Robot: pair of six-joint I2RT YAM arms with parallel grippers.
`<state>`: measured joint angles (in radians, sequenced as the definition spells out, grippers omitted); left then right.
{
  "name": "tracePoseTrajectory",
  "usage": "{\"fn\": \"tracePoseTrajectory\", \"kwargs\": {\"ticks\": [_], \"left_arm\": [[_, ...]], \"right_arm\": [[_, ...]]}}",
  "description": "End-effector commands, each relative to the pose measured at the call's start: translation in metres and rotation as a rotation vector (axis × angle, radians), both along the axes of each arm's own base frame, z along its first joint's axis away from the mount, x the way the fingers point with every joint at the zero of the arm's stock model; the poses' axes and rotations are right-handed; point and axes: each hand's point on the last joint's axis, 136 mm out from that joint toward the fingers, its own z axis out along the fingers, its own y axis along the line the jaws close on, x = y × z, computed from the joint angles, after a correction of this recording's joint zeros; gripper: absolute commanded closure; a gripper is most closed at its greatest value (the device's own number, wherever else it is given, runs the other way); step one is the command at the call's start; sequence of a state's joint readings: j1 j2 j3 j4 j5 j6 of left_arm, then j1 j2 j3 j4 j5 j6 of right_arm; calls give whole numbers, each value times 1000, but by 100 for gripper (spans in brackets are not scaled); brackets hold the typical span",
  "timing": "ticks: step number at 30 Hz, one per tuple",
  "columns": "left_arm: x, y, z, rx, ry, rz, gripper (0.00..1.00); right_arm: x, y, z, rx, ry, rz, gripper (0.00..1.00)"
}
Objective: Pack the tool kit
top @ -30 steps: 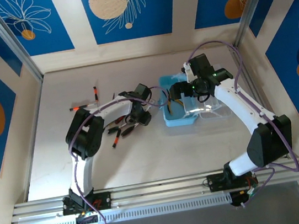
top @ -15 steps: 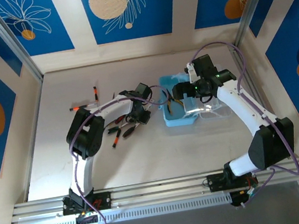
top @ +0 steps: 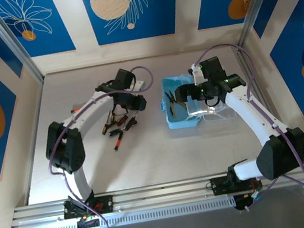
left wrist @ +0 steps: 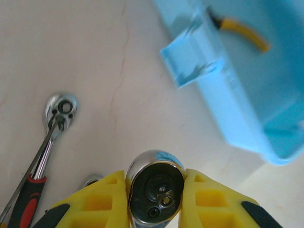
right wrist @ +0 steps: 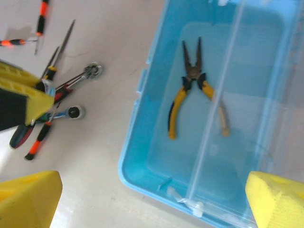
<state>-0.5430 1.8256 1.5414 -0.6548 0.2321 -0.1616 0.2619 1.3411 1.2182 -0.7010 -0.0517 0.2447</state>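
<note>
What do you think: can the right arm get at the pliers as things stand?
Probably yes: the right gripper hangs open above the open case, where the pliers lie alone.

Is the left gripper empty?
No, the left gripper is shut on the silver head of a ratchet wrench, pinched between its yellow fingers.

You had one blue case (right wrist: 156, 156), one pair of pliers (right wrist: 194, 102) and three ratchet wrenches (left wrist: 60, 108); the red-and-black screwdrivers (right wrist: 37, 140) overlapped too much to count.
</note>
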Motion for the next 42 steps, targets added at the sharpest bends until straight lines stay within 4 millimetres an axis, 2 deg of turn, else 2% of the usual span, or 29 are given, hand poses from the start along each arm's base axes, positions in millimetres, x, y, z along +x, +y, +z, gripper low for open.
{"fn": "tracePoseTrajectory", "kwargs": {"ticks": [1, 5, 7, 11, 17, 27, 30, 35, 38, 39, 42], "left_arm": [[5, -21, 52, -289, -1, 47, 100], [16, -37, 92, -530, -27, 118, 100], [20, -42, 100, -594, -29, 144, 100], [24, -48, 108, -673, -25, 187, 100], [21, -52, 117, -758, -3, 207, 100], [22, -55, 123, -835, 13, 229, 100], [22, -55, 122, -839, 17, 230, 100], [20, -54, 119, -826, 14, 227, 100], [21, -51, 112, -789, 6, 232, 100], [22, -49, 108, -770, -1, 237, 96], [26, -35, 102, -686, -49, 251, 55]], "right_arm": [[-11, 31, 22, 151, -58, 119, 0], [-15, 64, 30, 256, -105, 201, 1], [-12, 79, 29, 288, -116, 226, 3], [-3, 105, 22, 316, -126, 249, 7], [12, 124, 12, 327, -126, 252, 19], [16, 162, -3, 356, -92, 300, 40], [18, 167, -3, 358, -98, 296, 54], [21, 162, 5, 333, -123, 276, 100], [20, 153, 13, 313, -143, 268, 100], [19, 149, 15, 307, -145, 265, 100], [17, 130, 20, 272, -150, 241, 100]]}}
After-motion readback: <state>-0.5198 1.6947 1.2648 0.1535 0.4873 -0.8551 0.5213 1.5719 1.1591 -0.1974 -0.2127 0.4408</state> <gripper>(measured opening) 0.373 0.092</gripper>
